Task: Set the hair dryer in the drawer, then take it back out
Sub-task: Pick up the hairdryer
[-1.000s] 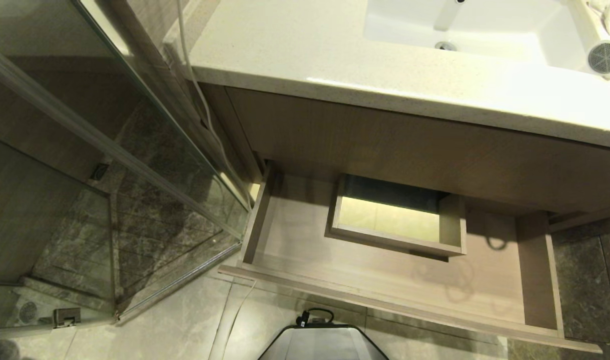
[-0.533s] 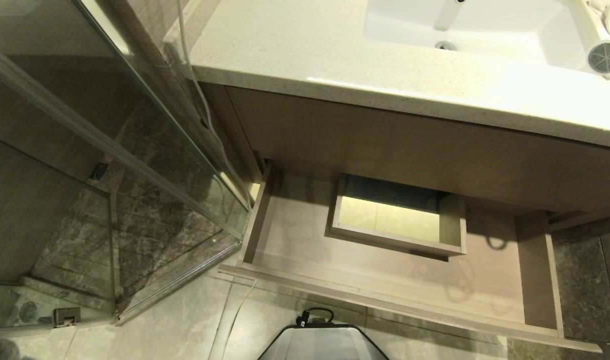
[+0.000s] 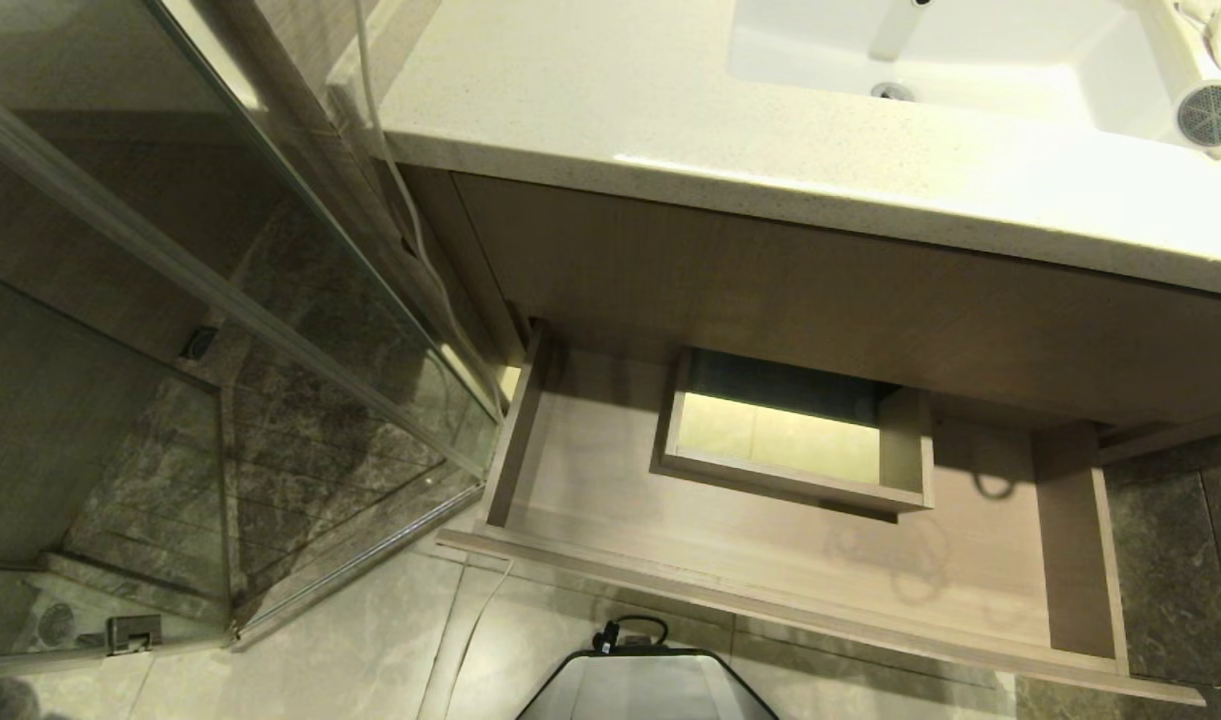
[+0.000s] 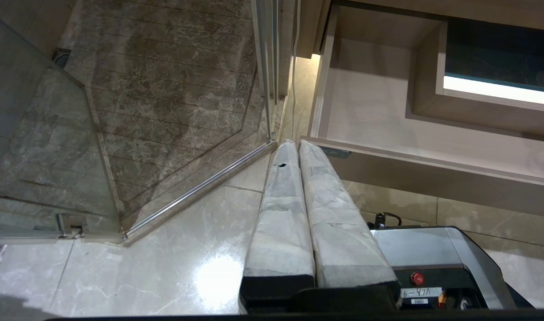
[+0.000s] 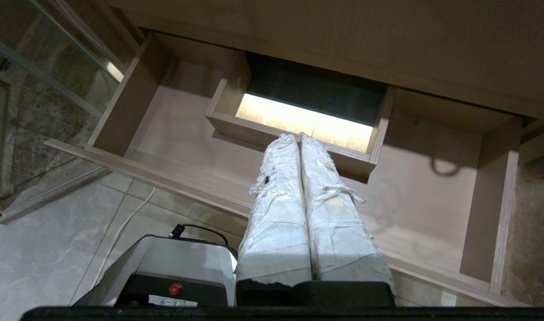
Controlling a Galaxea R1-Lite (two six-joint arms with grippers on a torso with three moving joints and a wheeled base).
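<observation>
Hair dryer (image 3: 1213, 116) on tabletop (image 3: 610, 110), right of sink (image 3: 970, 60). Drawer (image 3: 590, 470) pulled open, bare inside. Left gripper (image 4: 289, 145) and right gripper (image 5: 298, 138): fingers pressed together, holding nothing. Label on robot base (image 4: 421, 292), handwriting unreadable.

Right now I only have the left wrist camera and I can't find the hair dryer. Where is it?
Observer: The hair dryer lies up on the counter beside the sink, at the head view's far right, not in the drawer.
Operator: Is the drawer open all the way across?
Observer: Yes, the drawer is pulled out over its full width, right wall included.
Operator: And the right gripper?
Observer: The right gripper is shut on nothing, in front of the drawer, in line with its boxed cutout.
</observation>
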